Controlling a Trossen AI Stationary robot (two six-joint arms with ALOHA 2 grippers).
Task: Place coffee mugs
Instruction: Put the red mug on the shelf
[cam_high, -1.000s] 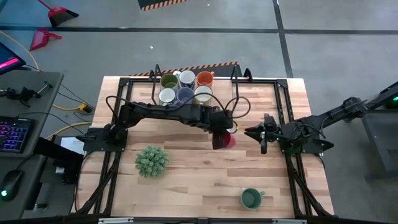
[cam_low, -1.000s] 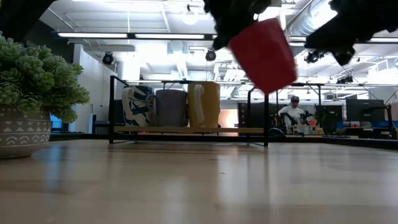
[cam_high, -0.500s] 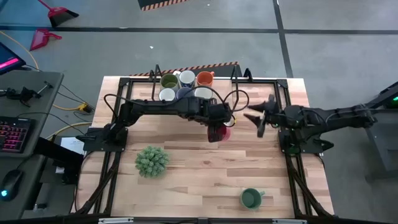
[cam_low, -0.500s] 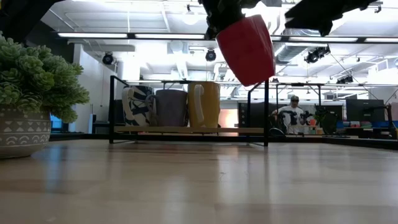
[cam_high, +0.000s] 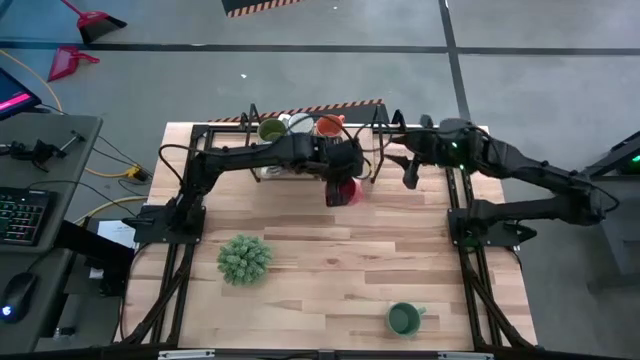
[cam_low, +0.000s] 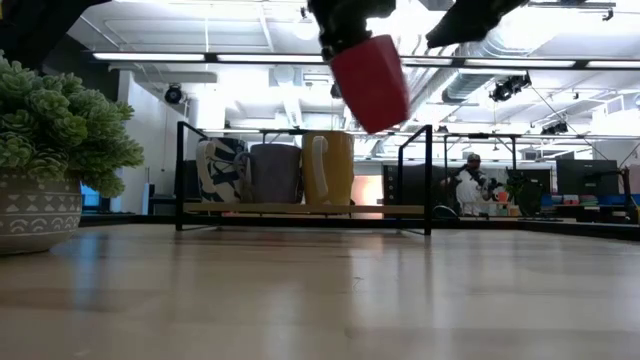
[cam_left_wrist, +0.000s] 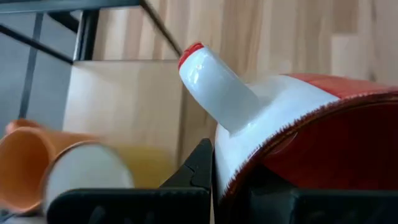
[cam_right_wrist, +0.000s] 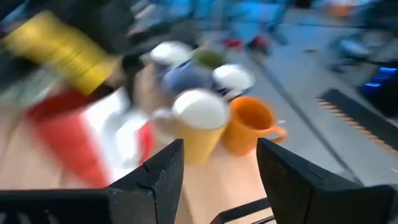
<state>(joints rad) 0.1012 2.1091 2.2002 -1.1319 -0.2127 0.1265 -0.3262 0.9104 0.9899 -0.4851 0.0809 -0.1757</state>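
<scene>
My left gripper (cam_high: 341, 178) is shut on a red mug (cam_high: 344, 192) with a white handle (cam_left_wrist: 214, 87), held in the air (cam_low: 370, 68) just in front of the black rack (cam_low: 300, 210) at the table's far edge. On the rack stand several mugs, among them olive green (cam_high: 272, 129), white (cam_high: 298, 122), orange (cam_right_wrist: 252, 130) and yellow (cam_right_wrist: 199, 124). A dark green mug (cam_high: 403, 319) rests on its base near the front edge. My right gripper (cam_right_wrist: 217, 174) is open and holds nothing, up in the air just right of the red mug. My left gripper pinches the red mug's wall at the rim (cam_left_wrist: 217, 180), right beside the handle, one finger (cam_left_wrist: 199, 167) outside and the other inside the cup. The fingers slant down from above. The mug hangs below them, tilted and lifted clear of table and rack.
A bushy green plant in a patterned pot (cam_high: 244, 258) stands on the left half of the table (cam_high: 330, 270). Black frame rails (cam_high: 455, 200) run along the table's sides. A person (cam_low: 468, 185) is in the room far behind the table.
My left gripper has carried the red mug up and toward the table's far edge, closer to the rack, the mug staying tilted. My right gripper has opened, risen and swung from beside the mug toward the table's far edge, rolling as it went.
</scene>
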